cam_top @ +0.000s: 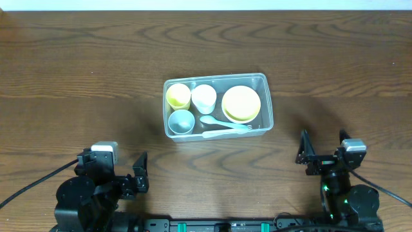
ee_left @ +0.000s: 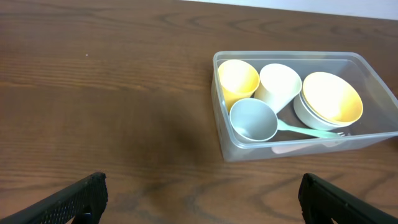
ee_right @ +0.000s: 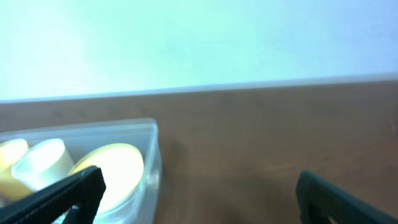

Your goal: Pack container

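Observation:
The clear rectangular container [cam_top: 265,82] sits at the middle of the table. It holds a yellow cup [cam_top: 178,96], a white cup [cam_top: 204,98], a pale-blue cup [cam_top: 181,121], a yellow bowl [cam_top: 241,104] and a pale-green spoon [cam_top: 225,124]. The container also shows in the left wrist view [ee_left: 261,151] and at the lower left of the right wrist view [ee_right: 151,134]. My left gripper [cam_top: 132,175] is open and empty at the near left, well short of the container. My right gripper [cam_top: 322,149] is open and empty at the near right.
The dark wooden table [cam_top: 77,77] spreads around the container. Its far edge meets a pale wall [ee_right: 199,50]. Both arm bases stand at the near edge.

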